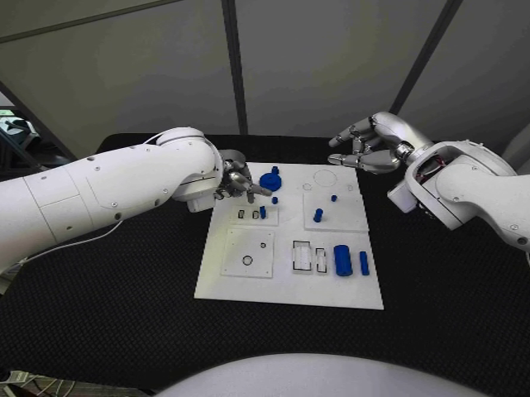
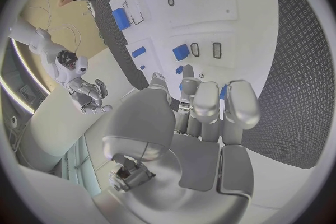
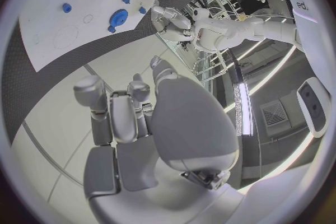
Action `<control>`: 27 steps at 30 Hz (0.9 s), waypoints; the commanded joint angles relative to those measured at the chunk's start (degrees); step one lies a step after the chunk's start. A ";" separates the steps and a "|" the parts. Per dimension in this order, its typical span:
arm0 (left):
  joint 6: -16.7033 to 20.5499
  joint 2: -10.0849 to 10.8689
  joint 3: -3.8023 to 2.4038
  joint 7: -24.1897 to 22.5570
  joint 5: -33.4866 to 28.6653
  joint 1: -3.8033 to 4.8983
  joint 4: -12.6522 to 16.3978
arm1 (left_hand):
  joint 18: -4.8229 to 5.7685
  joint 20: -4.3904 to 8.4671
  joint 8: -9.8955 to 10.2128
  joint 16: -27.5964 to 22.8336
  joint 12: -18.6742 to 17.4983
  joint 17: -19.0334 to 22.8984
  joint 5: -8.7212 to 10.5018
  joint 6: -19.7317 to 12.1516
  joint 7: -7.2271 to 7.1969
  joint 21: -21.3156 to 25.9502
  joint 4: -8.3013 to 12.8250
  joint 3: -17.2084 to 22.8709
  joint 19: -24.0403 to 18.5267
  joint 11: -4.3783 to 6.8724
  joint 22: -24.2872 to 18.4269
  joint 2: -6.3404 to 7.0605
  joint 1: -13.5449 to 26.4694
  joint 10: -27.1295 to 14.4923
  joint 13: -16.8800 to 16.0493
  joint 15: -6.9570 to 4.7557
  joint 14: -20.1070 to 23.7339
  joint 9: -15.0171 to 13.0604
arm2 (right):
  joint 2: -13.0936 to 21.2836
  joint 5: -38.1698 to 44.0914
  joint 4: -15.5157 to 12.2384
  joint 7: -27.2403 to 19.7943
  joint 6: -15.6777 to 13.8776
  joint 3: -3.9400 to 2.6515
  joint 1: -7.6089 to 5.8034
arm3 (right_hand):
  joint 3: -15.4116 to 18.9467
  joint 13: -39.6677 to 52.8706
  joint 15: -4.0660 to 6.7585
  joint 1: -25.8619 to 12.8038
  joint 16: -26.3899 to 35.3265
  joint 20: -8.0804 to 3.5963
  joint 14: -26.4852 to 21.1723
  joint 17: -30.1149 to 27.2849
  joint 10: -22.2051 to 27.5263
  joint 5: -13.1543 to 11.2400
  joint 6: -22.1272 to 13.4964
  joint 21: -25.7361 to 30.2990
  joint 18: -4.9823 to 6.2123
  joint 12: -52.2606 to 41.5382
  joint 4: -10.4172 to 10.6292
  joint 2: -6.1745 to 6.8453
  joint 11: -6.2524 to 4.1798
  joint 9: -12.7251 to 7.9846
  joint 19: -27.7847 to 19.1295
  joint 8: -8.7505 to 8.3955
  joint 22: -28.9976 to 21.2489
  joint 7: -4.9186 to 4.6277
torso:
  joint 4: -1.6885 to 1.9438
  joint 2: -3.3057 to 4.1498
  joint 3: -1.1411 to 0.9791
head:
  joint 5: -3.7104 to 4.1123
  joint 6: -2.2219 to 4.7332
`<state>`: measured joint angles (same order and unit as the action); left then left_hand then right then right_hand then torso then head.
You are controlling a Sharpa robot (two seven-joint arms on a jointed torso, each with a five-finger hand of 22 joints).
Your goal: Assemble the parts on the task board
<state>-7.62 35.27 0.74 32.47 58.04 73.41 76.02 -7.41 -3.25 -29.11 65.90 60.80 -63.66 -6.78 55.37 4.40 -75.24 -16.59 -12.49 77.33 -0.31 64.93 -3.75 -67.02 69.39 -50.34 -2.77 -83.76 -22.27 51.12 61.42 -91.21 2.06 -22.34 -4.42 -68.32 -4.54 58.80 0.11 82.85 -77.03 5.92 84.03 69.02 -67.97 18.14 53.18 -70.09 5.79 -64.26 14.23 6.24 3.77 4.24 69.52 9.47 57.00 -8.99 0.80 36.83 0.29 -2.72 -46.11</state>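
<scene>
While left robot hand (image 1: 239,184) hovers at board (image 1: 291,285) upper left, fingers curled, grasp unclear, blue disc (image 1: 270,179) lies just right; right robot hand (image 1: 370,149) empty, farther.

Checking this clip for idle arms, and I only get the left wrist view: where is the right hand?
Observer: The right hand hangs just past the far right corner of the task board, touching nothing.
Operator: Is it holding a part?
Observer: No. The right wrist view shows its fingers curled in with nothing in them.
Operator: Where on the board is the left hand?
Observer: In the head view the left hand is at the far left corner, beside a round blue part.
</scene>
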 commanded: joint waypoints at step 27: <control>-6.62 -4.06 0.20 1.93 1.29 0.11 -4.17 | 2.70 0.07 -1.16 -0.53 0.62 -0.01 0.18 -1.18 -0.08 -1.10 0.25 -0.40 0.61 0.06 1.70 -1.67 -1.06 0.21 -0.75 -0.44 0.00 -1.25 | -0.92 0.14 0.94 0.35 0.26 -0.05 -0.10 | 0.44 -0.15 0.40 -0.74 0.31 -0.10 1.61 -0.11 -0.22 0.66 0.02 0.45 1.12 -0.06 0.21 0.10 0.10 -0.08 -0.32 0.22 -0.18 0.11 | 0.03 0.28 0.05 | 0.04 -0.72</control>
<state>-12.88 31.40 0.93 33.95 58.85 73.43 72.05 -7.41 -3.19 -30.03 65.68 61.19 -63.64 -6.78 54.55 4.41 -76.01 -16.43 -12.65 77.39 -0.34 66.56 -4.78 -67.96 69.37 -51.00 -2.77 -83.75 -23.44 50.28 61.43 -90.26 2.45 -22.28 -4.42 -68.32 -4.38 58.74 0.11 82.62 -77.03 5.92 84.03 68.97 -67.97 18.51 53.18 -69.83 5.78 -64.26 14.39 6.47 3.78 4.24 69.52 9.47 56.90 -8.99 0.79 37.08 0.31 -2.70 -46.79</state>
